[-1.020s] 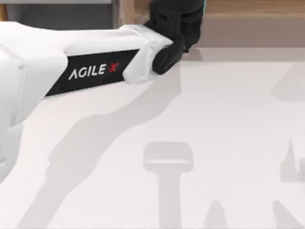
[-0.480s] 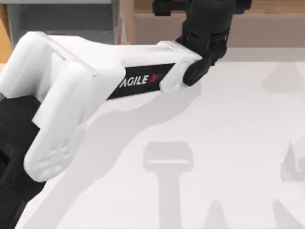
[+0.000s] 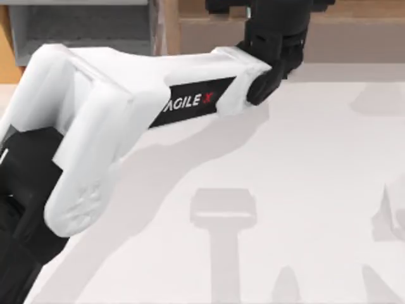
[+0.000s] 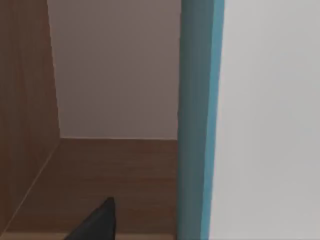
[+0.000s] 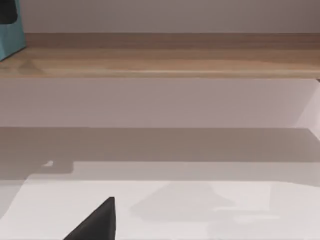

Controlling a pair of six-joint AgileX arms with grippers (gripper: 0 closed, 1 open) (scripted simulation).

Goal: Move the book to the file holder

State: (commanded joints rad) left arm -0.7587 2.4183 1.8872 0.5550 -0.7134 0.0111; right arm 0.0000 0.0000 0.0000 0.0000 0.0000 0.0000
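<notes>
Since a second ago the left arm (image 3: 133, 107) has swung further right along the table's far edge, its left gripper (image 3: 275, 25) over the brown shelf (image 3: 354, 31). The book (image 4: 197, 120) stands upright close to the wrist camera, apparently held, though I cannot tell the grip. The file holder (image 3: 82, 31) lies far left, so carrying remains.

You see the file holder (image 3: 82, 28) in the top view's upper left, with the shelf (image 3: 354, 25) along the upper edge to its right. The desk (image 3: 304, 190) spreads below both. Your left arm (image 3: 158, 95) reaches from lower left to upper centre.
</notes>
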